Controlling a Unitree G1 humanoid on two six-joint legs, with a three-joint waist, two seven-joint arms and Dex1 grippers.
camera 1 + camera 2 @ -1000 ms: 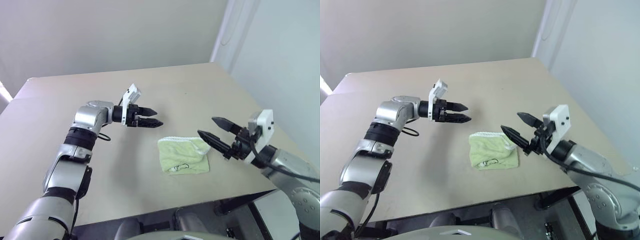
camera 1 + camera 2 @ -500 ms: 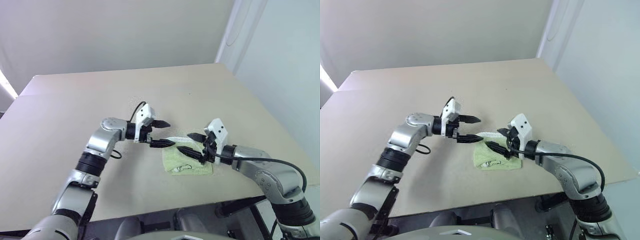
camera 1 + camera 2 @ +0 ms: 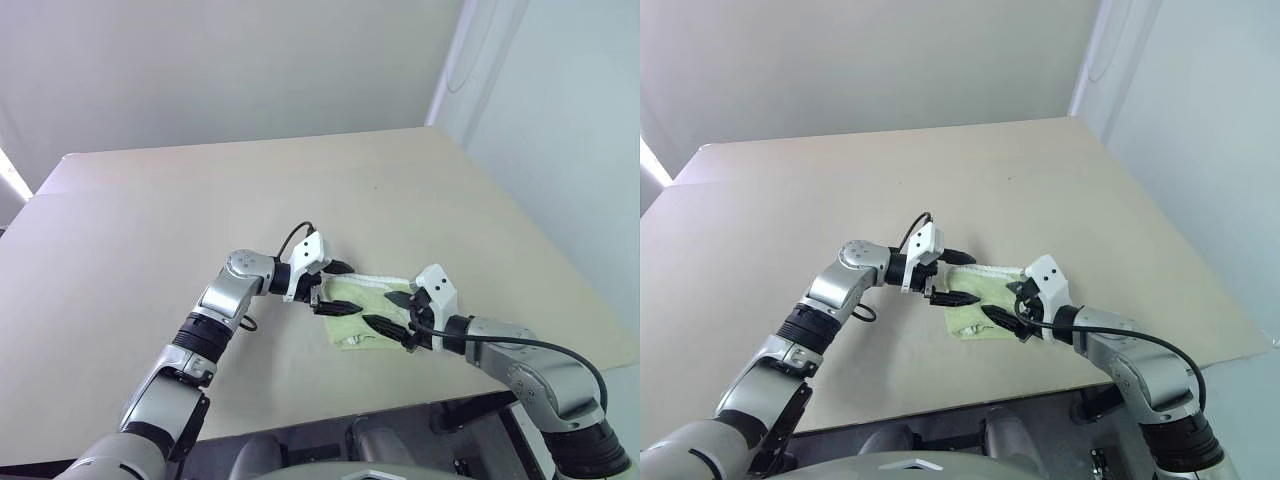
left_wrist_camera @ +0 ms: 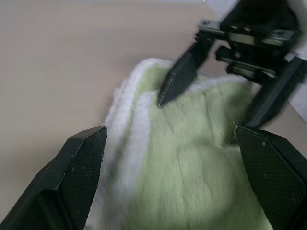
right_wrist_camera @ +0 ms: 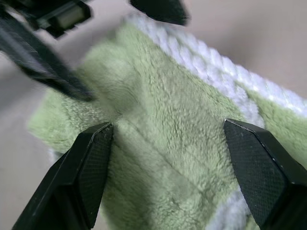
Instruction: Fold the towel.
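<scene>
Lying folded on the table [image 3: 150, 230], the towel [image 3: 372, 305] sits between my two open, empty grippers, left [image 3: 338, 289] and right [image 3: 390, 312].

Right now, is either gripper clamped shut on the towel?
No, the left gripper and right gripper both hang open over the towel.

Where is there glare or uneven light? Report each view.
Left eye view: soft, even light, no glare on the matte beige table, a bright streak beside its left edge. Right wrist view: the pale lime-green terry towel is evenly lit, no glare.
</scene>
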